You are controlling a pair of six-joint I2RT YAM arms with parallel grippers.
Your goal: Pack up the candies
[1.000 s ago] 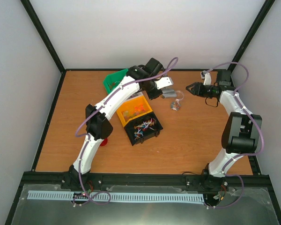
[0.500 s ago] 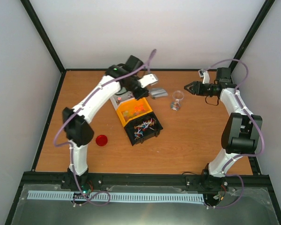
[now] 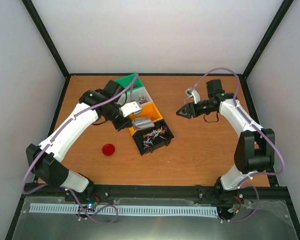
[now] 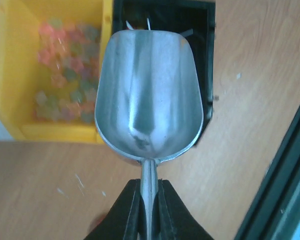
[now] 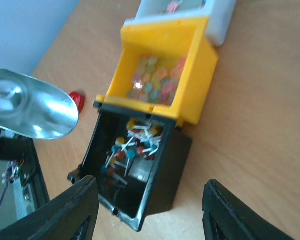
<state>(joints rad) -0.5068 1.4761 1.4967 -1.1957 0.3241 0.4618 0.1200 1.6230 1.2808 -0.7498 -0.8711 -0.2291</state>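
Between pale walls (image 3: 155, 35), wooden table (image 3: 205, 150) holds bins (image 5: 195, 65), seemingly of candies (image 5: 135, 147).

Overhead, looked down from high behind, took in whole table (image 3: 200, 150); from left wrist, hung close over scoop (image 4: 149, 90); from right wrist, farther back, angled down; shared by all, yellow bin (image 5: 202, 70), black bin (image 5: 169, 167).

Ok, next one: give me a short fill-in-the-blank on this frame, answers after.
1. Candies lie in the bins, but the scoop held by the left gripper is ____.
2. The bin touching the black bin is coloured ____.
3. The round lid lying on the table is ____.
4. The right gripper holds nothing and is ____.

Missing words: empty; yellow; red; open.
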